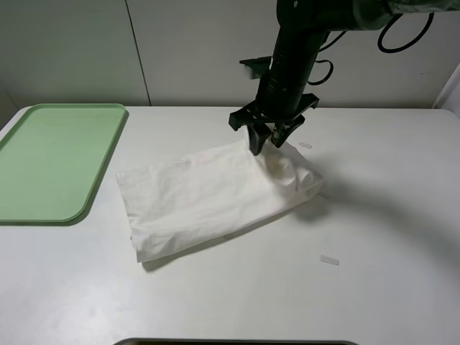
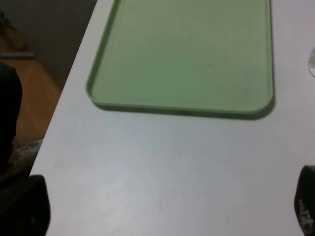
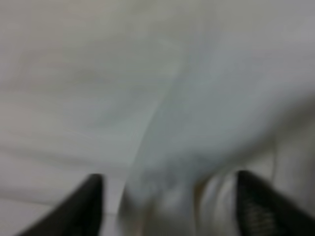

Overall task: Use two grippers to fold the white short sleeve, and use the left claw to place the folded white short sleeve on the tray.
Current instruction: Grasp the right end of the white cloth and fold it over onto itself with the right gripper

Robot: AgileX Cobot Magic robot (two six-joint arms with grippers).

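- The white short sleeve (image 1: 208, 198) lies folded on the bench (image 1: 374, 287), just beside the tray (image 1: 43, 158), not touching it.
- Right gripper (image 1: 267, 140): jaws partly apart astride a raised cloth fold.
- Left gripper (image 2: 165, 211): jaws wide open near the tray.

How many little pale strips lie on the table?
2: the far strip beside the claw, the near strip front-right of the shirt. More may hide under it.

Tray (image 1: 50, 165): on table (image 1: 374, 237), left.
White short sleeve (image 1: 208, 198): on table, right of tray, apart.
Right gripper (image 1: 266, 144): at its far corner, perhaps touching.
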